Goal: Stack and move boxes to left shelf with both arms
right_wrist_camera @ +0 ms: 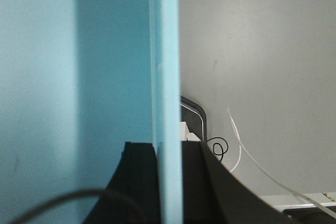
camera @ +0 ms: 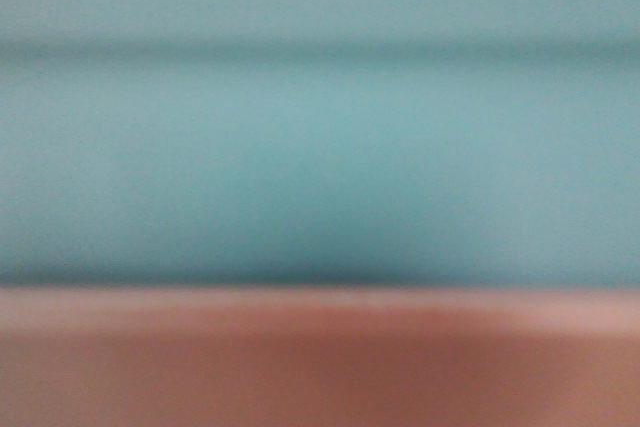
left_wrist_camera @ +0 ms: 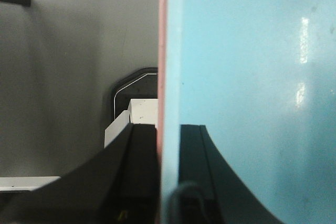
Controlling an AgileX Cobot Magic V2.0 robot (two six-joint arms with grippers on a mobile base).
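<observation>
**Nested tubs pinched on two sides**

The light sky-blue plastic tub fills most of the blurred front view, with the salmon-pink plastic tub as a band directly beneath it. In the left wrist view the pink rim lies flush against the blue wall, and the left tool has its black fingers closed on both walls together. The right tool is clamped astride the blue wall. A plain grey surface lies behind.

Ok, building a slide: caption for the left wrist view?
Left gripper pinches the side walls of the pink box and blue box together.
</observation>
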